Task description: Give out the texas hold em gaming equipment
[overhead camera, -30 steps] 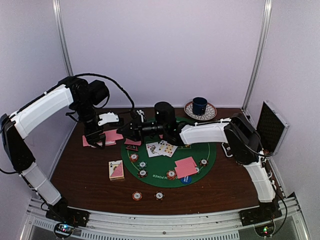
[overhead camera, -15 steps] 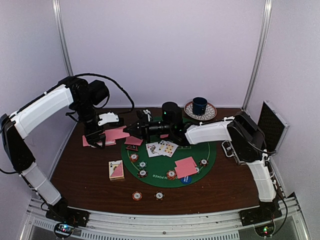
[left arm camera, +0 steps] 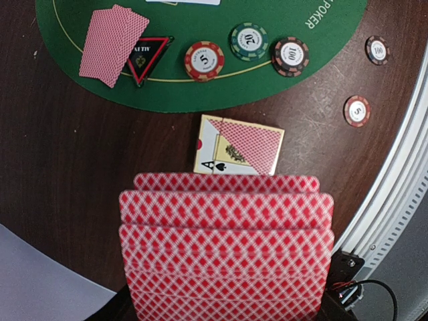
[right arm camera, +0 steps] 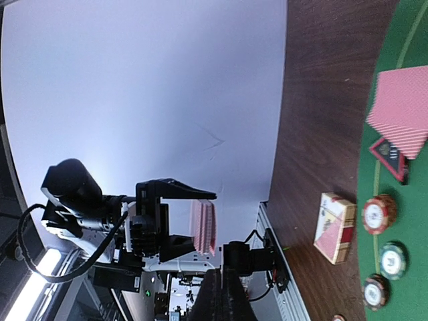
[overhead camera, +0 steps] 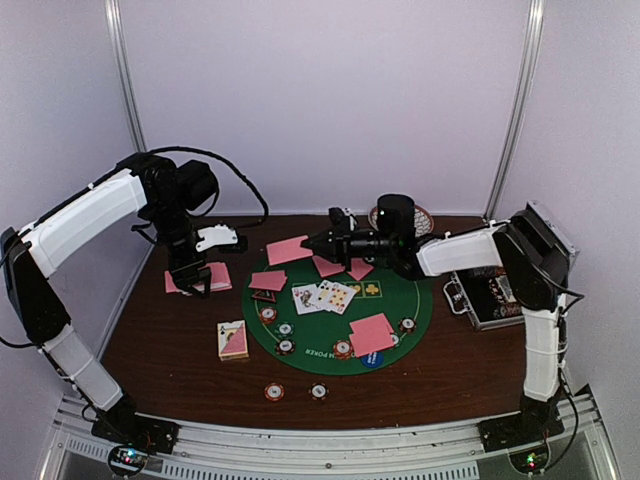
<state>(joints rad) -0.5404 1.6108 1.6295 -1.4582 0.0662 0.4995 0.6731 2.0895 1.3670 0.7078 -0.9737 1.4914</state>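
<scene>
My left gripper (overhead camera: 190,277) hangs over the table's left side, shut on a fanned stack of pink-backed cards (left arm camera: 227,247). The right wrist view shows that stack (right arm camera: 204,227) edge-on. My right gripper (overhead camera: 312,243) hovers over the far edge of the green poker mat (overhead camera: 410,300), shut on one pink-backed card (overhead camera: 288,250). That card does not show in its own wrist view, where the jaws (right arm camera: 222,284) are pressed together. On the mat lie face-up cards (overhead camera: 322,296), pink pairs (overhead camera: 372,333), striped chips (left arm camera: 204,59) and the black triangle marker (left arm camera: 147,57).
A card box (overhead camera: 233,340) lies left of the mat on the brown table. Two loose chips (overhead camera: 273,392) sit near the front edge. An open silver-edged case (overhead camera: 487,297) stands at the right. A patterned saucer (overhead camera: 426,216) peeks out behind my right wrist.
My right gripper closed at the left gripper's stack and drew back to the right with one pink card. The left arm has stayed still.
</scene>
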